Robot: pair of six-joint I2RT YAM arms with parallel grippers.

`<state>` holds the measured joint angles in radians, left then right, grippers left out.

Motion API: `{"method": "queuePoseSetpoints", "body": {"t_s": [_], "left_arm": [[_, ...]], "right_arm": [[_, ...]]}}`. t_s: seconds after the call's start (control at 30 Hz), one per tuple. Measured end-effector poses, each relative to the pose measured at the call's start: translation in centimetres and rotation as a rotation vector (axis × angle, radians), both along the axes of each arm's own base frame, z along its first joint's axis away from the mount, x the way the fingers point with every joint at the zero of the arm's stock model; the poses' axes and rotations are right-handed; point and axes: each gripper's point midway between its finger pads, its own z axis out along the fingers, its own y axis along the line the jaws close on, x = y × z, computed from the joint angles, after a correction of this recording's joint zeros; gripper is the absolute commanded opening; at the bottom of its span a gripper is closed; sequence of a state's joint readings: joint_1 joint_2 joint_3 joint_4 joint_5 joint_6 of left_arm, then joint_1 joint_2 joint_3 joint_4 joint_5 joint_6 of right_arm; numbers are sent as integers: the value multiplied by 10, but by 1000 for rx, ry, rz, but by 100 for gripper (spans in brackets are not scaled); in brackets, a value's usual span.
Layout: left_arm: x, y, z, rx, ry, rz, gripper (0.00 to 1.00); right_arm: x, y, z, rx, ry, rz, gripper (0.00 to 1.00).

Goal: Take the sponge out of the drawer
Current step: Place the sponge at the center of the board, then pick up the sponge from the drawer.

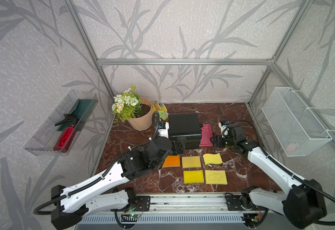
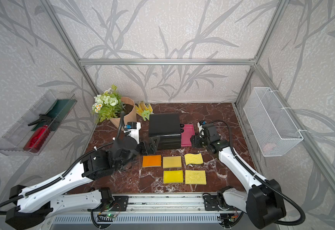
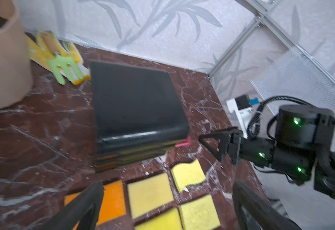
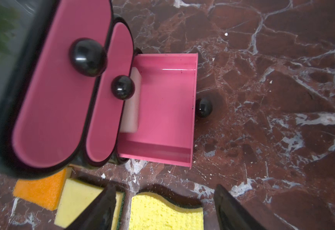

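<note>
Right tool (image 4: 165,189) gapes beside drawer (image 4: 166,103); half-hidden sponge's (image 4: 132,103) exposed edge parallels drawer front

Pink drawer (image 4: 162,107) pulled open; pale sponge (image 4: 131,115) inside at back, half hidden.

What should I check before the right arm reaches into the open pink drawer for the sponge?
1. Pink drawer pulled out: ok.
2. Sponge in sight: cannot tell; a pale block lies at the drawer's back, half under the closed drawer above.
3. Right gripper open and empty: ok.
4. Right gripper over the drawer: not ok; in both top views it sits off the drawer's near corner.
5. Left gripper open and empty: ok.
6. Table sponges lying outside the drawer: ok.
</note>
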<state>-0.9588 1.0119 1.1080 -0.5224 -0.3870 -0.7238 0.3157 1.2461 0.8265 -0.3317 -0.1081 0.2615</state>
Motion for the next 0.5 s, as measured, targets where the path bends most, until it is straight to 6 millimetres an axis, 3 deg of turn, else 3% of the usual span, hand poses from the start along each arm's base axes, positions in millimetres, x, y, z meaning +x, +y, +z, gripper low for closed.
{"method": "queuePoseSetpoints", "body": {"t_s": [0.13,0.27,0.5], "left_arm": [[38,19,-2,82,6,59,100],[67,25,-23,92,66,62,99],[95,28,-64,-20,177,39,99]], "right_arm": [[15,-3,-23,-16,60,-19,72],[25,-7,-49,-40,135,-34,69],[39,-15,-83,-95,222,-63,62]]}}
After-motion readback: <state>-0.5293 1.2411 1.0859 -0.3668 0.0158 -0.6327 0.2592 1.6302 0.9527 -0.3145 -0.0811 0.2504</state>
